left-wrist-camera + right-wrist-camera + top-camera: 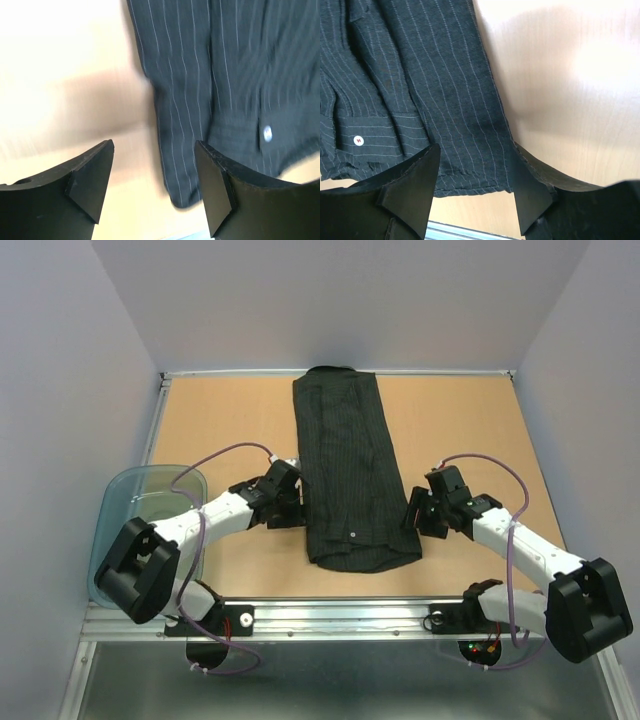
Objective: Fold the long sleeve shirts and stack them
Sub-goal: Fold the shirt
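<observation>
The black pinstriped long sleeve shirt lies on the table as a long narrow strip, running from the far edge toward me. My left gripper is open beside its near left edge; the left wrist view shows the shirt's corner between and above the open fingers, with a white button. My right gripper is open at the shirt's near right edge; the right wrist view shows the hem corner between the open fingers. Neither holds cloth.
A translucent blue-grey plastic tub stands at the table's left edge beside the left arm. The metal rail runs along the near table edge. White walls enclose the back and sides.
</observation>
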You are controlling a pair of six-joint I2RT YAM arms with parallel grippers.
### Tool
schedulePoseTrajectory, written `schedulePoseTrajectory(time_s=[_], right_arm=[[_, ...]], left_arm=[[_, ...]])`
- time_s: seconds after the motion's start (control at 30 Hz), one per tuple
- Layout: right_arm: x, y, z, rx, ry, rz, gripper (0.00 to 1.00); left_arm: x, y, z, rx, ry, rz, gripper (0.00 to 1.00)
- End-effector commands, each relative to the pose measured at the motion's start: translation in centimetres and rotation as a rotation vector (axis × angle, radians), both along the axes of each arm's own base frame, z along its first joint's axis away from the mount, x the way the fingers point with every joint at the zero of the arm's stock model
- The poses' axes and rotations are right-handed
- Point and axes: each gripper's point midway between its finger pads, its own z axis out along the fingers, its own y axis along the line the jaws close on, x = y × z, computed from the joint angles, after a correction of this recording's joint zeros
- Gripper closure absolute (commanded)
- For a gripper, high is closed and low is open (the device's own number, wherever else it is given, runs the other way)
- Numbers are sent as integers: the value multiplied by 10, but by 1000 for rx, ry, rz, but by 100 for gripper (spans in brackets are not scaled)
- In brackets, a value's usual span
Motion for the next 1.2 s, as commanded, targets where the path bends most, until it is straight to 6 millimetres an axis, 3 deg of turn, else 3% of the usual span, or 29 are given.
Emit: schedulePoseTrajectory(time_s=[0.0,0.23,0.73,0.9,1.0,1.17], right_arm=[[-10,-6,-8,-15,42,-46,37],[-18,-7,-17,-11,84,-71,37],[-32,-4,-36,-7,170,-42,42],[-34,-4,-41,-7,183,-40,46],[-36,-3,-44,0,194,-37,53],[-34,-1,-41,7,180,-29,71]], left_arm=[[-36,-7,-1,-118,103,-43,23],[-61,-23,-12,-202,182,-116,23],[-102,-31,-35,-223,318,-220,31],[-107,-28,-42,-210,337,-224,33],[-109,-27,-46,-208,349,-225,39],[-107,-28,-43,-209,343,-229,59]])
